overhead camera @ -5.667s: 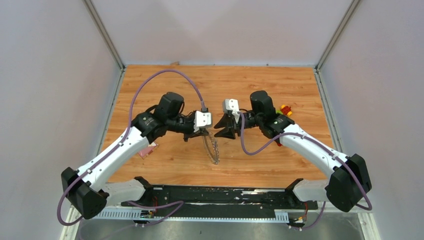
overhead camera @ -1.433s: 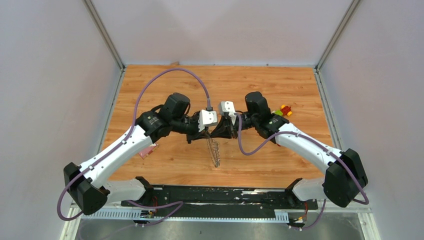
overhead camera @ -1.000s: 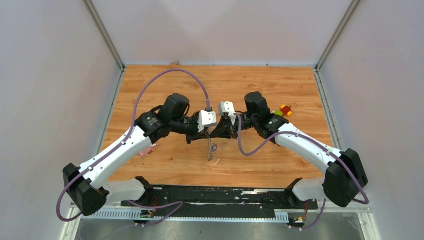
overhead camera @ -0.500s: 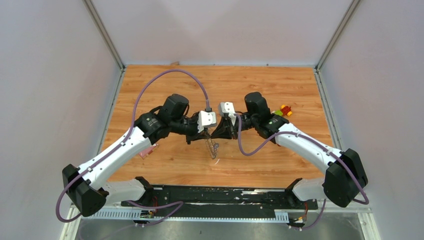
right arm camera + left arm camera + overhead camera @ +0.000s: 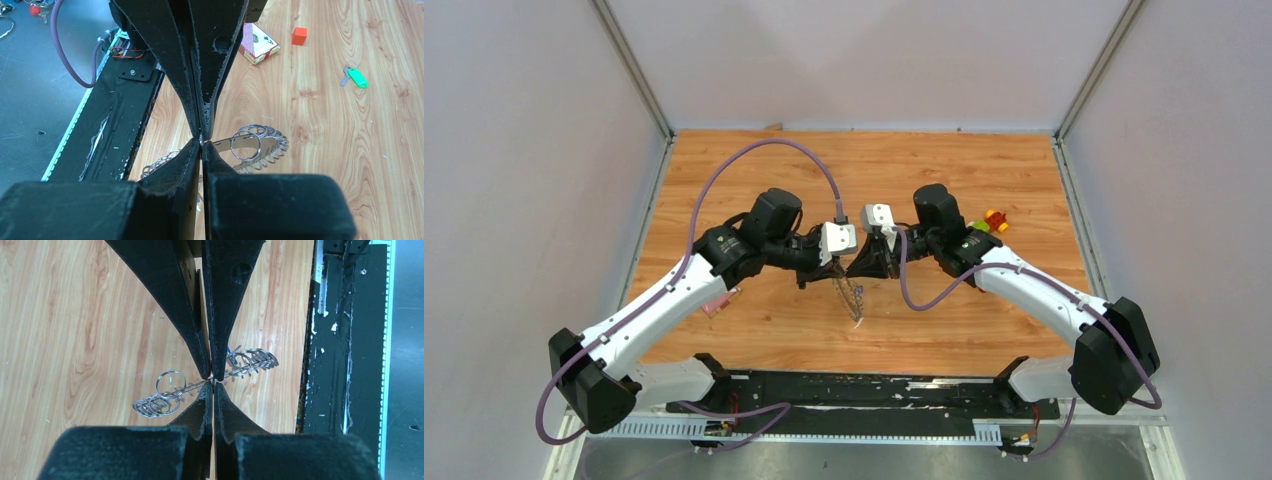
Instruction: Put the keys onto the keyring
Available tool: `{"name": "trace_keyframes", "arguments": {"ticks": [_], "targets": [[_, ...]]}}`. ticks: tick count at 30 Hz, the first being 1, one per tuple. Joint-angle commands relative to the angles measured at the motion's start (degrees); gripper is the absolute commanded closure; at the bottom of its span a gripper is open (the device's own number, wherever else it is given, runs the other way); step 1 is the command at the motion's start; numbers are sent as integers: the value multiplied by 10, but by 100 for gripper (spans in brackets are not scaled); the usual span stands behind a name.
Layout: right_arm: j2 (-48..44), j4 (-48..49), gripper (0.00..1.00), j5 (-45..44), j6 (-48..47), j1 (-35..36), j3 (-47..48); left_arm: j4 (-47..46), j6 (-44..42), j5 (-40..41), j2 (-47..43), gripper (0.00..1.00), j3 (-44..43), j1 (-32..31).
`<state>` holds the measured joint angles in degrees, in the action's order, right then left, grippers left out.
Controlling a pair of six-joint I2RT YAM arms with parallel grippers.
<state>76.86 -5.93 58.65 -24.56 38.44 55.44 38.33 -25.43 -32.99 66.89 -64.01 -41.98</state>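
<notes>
The keyring [image 5: 852, 297], a silver band strung with many small rings, hangs edge-on over the middle of the table. My left gripper [image 5: 213, 384] is shut on its band. My right gripper [image 5: 201, 146] meets it tip to tip from the other side. It is shut too, and a sliver of blue [image 5: 231, 349] beside its fingers is the blue key. In the right wrist view the keyring [image 5: 260, 142] spreads out just past the tips. The green key [image 5: 356, 77] lies loose on the wood further off. In the top view the left arm hides it.
A red block [image 5: 299, 35] and a patterned card box [image 5: 258, 46] lie on the table beyond the green key. A pink card [image 5: 720, 301] sits under the left forearm. A small red, yellow and green toy [image 5: 992, 221] is beside the right arm. A black rail [image 5: 854, 390] runs along the near edge.
Since the earliest frame the two grippers have come together tip to tip. Over the last second the arms hardly move, and the hanging keyring has twisted and swung slightly.
</notes>
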Motion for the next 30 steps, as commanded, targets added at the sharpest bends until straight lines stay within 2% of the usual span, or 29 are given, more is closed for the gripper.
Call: {"name": "trace_keyframes", "arguments": {"ticks": [1,4,7,11,12,17,21,25,30], "targets": [[-5,8,92,14,3,0,12,-31,1,-27,-6,100,-4,-3],[-4,11,93,16,4,0,12,-31,1,-30,-5,100,-4,-3],[-5,13,100,17,5,0,12,-33,1,-30,-5,100,-2,-3],[-9,11,100,12,2,0,12,-39,0,-27,-12,100,5,-3],[-12,7,100,9,-2,0,12,-40,-1,-25,-14,98,6,-3],[-42,-63,100,-27,-107,2,23,-34,-26,-18,-40,67,7,0],[-87,-115,100,-68,-200,3,18,-18,-53,3,-56,51,10,6],[-122,-141,100,-85,-247,4,14,-10,-74,26,-68,41,22,8],[-141,-179,100,-96,-303,11,13,-25,-91,50,-85,38,43,11]]}}
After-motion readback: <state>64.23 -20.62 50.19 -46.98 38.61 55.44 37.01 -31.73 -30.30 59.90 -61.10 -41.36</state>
